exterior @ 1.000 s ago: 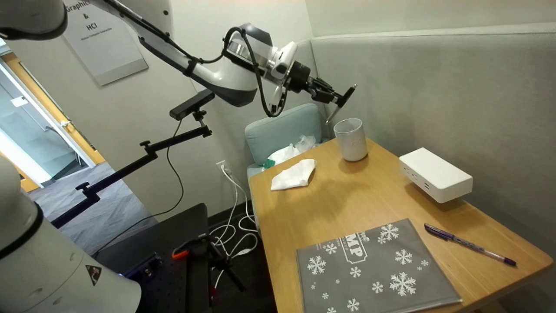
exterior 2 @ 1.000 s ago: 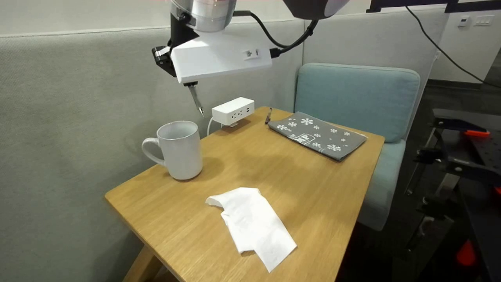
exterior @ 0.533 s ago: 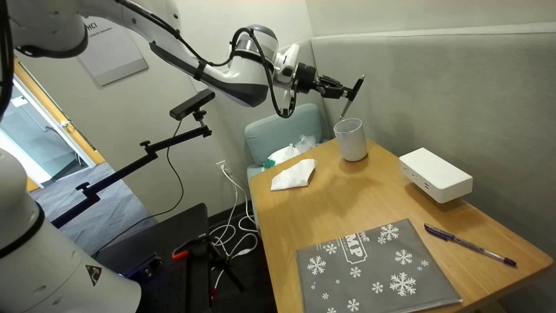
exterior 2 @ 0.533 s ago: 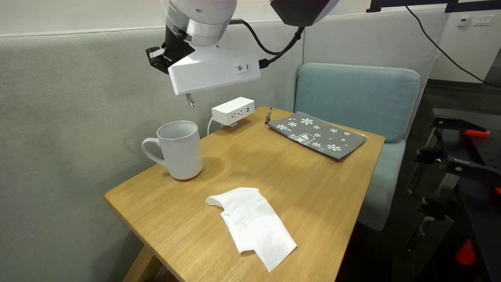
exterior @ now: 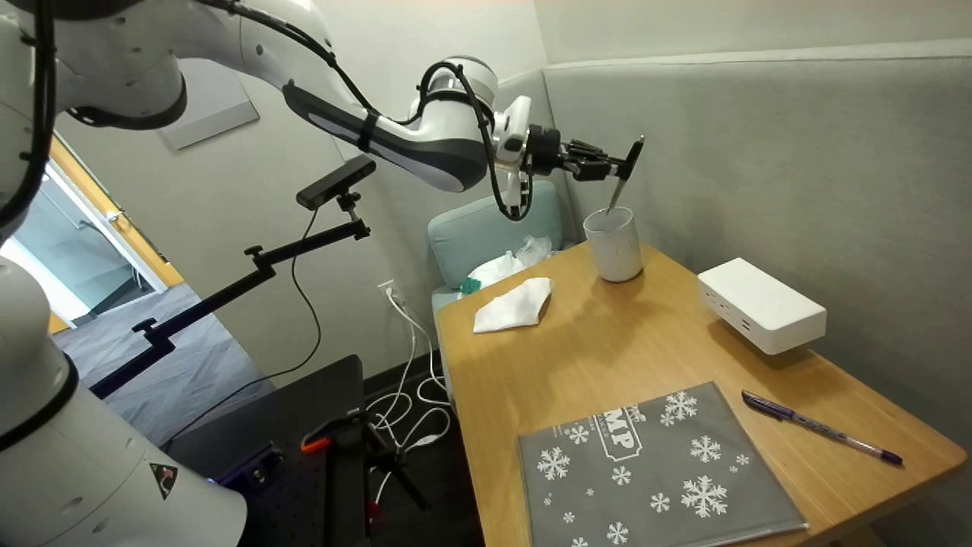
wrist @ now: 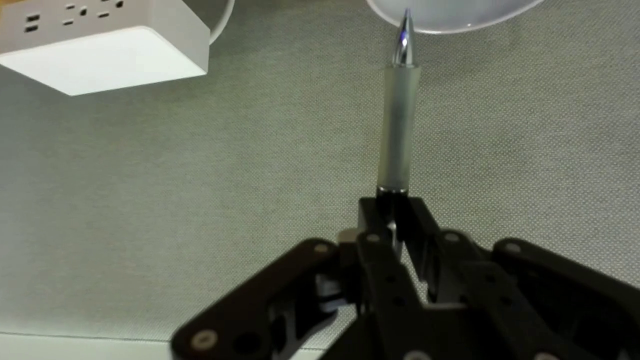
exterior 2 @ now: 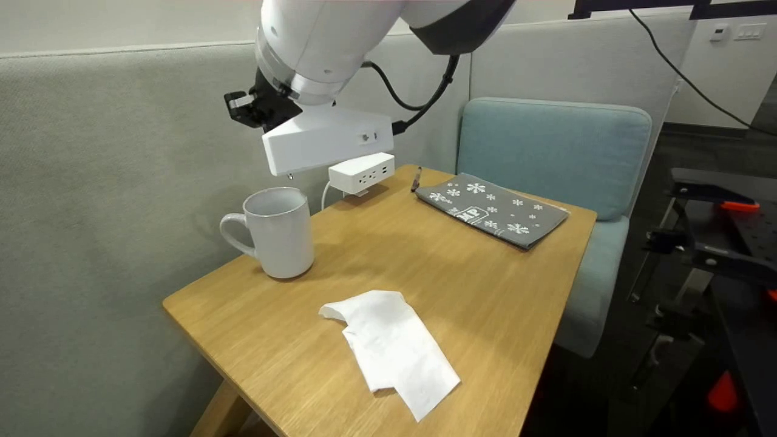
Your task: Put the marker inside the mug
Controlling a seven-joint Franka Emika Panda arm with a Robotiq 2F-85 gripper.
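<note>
The mug (exterior: 613, 247) is pale grey-white and stands upright on the table's far corner. It shows whole with its handle in an exterior view (exterior 2: 282, 237), and its rim shows at the top of the wrist view (wrist: 450, 22). My gripper (wrist: 392, 205) is shut on the marker (wrist: 398, 127), which has a dark body, grey grip and silver tip. The gripper also shows above the mug in an exterior view (exterior: 624, 169). The marker tilts tip-down, its tip just above the mug's rim in an exterior view (exterior 2: 290, 176). The wrist housing hides most of the marker there.
A white outlet box (exterior: 762, 304) stands at the table's wall edge. A thin dark pen (exterior: 820, 428) and a grey snowflake folder (exterior: 653, 471) lie on the table. A white napkin (exterior 2: 394, 349) lies near the mug. A fabric wall (exterior: 759, 152) rises behind the mug.
My gripper has carried the marker sideways toward the mug. The marker's tip has come from beside the mug to over its opening in an exterior view. The mug has not moved.
</note>
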